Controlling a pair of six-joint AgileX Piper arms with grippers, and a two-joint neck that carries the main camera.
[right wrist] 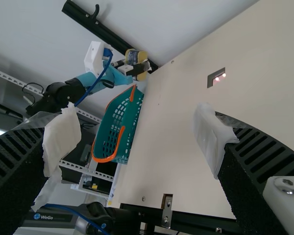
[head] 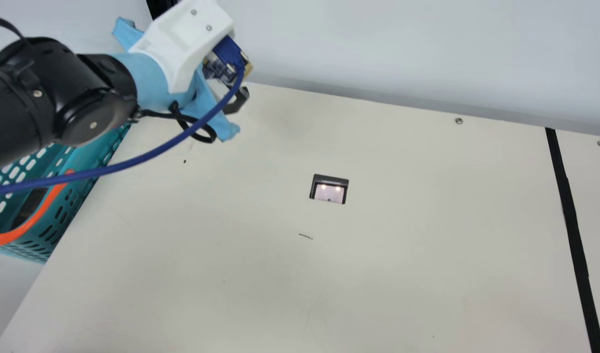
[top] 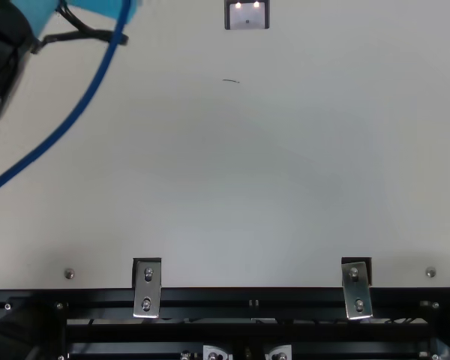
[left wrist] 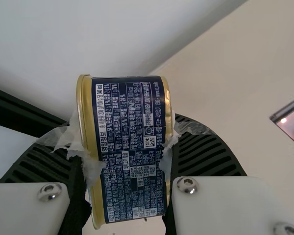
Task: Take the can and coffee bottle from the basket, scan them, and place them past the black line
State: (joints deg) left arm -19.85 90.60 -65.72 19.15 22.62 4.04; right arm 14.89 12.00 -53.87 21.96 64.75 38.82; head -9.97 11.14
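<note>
Left hand [left wrist: 126, 156] pinches the gold-rimmed can [left wrist: 130, 117] by its rimmed ends, aloft near the slotted teal basket [head: 44, 233]; right hand [right wrist: 137, 142] is spread, gripping nothing. I'd keep the squeeze firm, carry the can smoothly to the scanner [head: 328, 194] and present its square code [left wrist: 150, 142] face-on before heading for the black line [head: 572, 215]. Crinkled, translucent tape [left wrist: 92, 169] lines the ribbed fingers [left wrist: 210, 156]; the can is a rounded block with a navy label [left wrist: 132, 181].
</note>
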